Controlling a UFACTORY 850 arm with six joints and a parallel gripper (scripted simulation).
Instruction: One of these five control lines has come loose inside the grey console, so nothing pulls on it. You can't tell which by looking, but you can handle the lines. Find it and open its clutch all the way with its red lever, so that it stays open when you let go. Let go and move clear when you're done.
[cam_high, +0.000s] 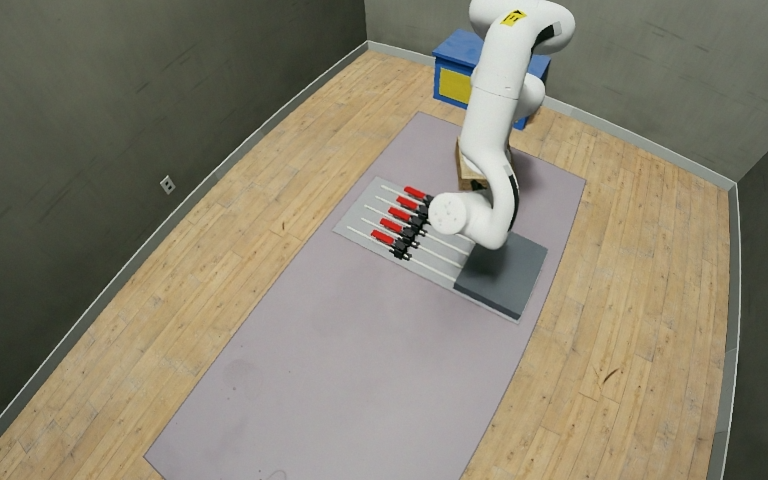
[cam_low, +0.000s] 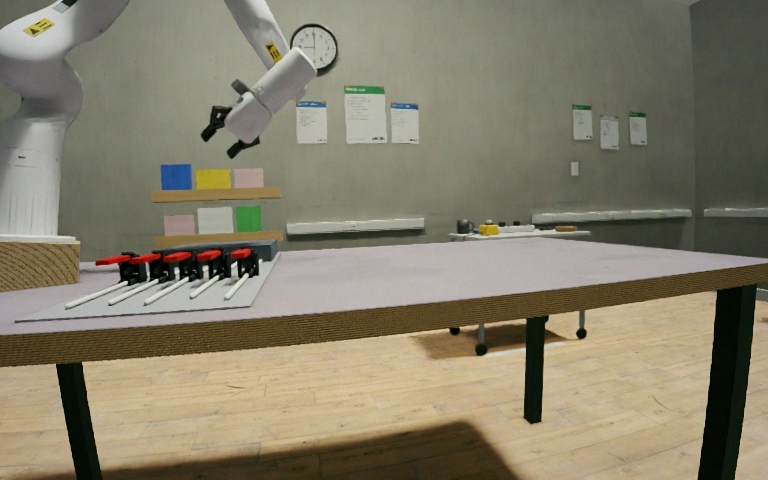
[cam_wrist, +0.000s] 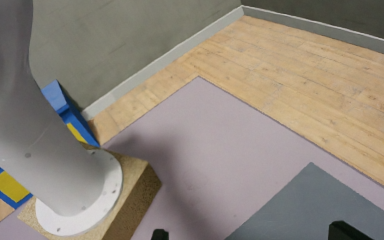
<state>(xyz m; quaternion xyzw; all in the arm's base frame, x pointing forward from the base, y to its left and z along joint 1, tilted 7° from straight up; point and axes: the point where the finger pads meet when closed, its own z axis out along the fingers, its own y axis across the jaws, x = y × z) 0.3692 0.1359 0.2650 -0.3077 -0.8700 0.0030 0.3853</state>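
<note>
Five white control lines (cam_high: 396, 232) lie side by side on a light grey plate (cam_low: 152, 300). Each passes through a black clutch with a red lever (cam_high: 404, 215); all five levers (cam_low: 176, 256) lie flat. The lines run into the dark grey console (cam_high: 501, 274), which also shows in the wrist view (cam_wrist: 310, 210). My gripper (cam_low: 222, 131) is open and empty, high in the air above the clutches and console. In the overhead view the arm's wrist (cam_high: 450, 213) hides it. Only its two fingertips show at the bottom edge of the wrist view.
The arm's base stands on a wooden block (cam_wrist: 125, 200) on the purple mat (cam_high: 362, 339), behind the console. A blue and yellow box (cam_high: 461, 70) stands on the floor beyond the table. The table edge runs close along the plate's side (cam_low: 169, 333).
</note>
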